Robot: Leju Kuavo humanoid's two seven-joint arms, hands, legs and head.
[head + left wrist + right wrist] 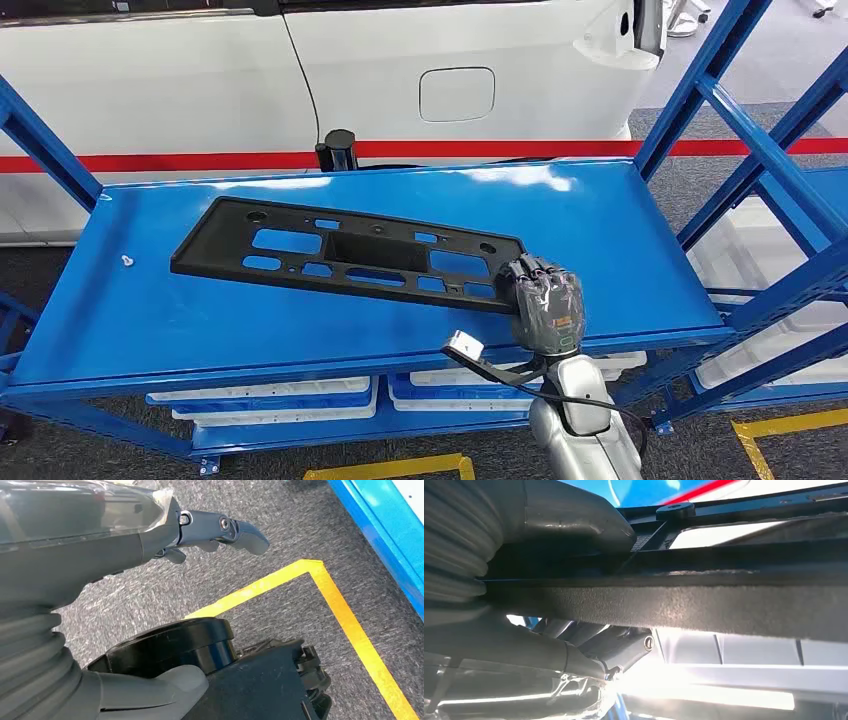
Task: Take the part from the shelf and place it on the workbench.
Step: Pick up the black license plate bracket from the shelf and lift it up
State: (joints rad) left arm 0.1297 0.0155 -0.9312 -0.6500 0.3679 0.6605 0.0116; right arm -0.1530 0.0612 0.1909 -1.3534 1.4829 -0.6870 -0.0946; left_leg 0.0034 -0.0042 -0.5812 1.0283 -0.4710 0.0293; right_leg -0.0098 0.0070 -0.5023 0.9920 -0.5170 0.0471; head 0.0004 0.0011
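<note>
The right hand [545, 300] grips the near right end of the black slotted panel [340, 250]; in the right wrist view the thumb [574, 517] lies on one face of the panel's edge [704, 607] and the darker fingers [614, 647] curl against the other. The panel is held above the blue shelf [150, 310], ahead of a white car body [480, 60]. The left hand [150, 535] hangs over grey carpet [300, 520] with yellow floor tape [345, 615], fingers apart, holding nothing.

Silver forearm [585, 425] trailing black cable [500, 370], dark plastic-wrapped right robot hand [545, 305], grey ribbed wrist cover [449, 545].
</note>
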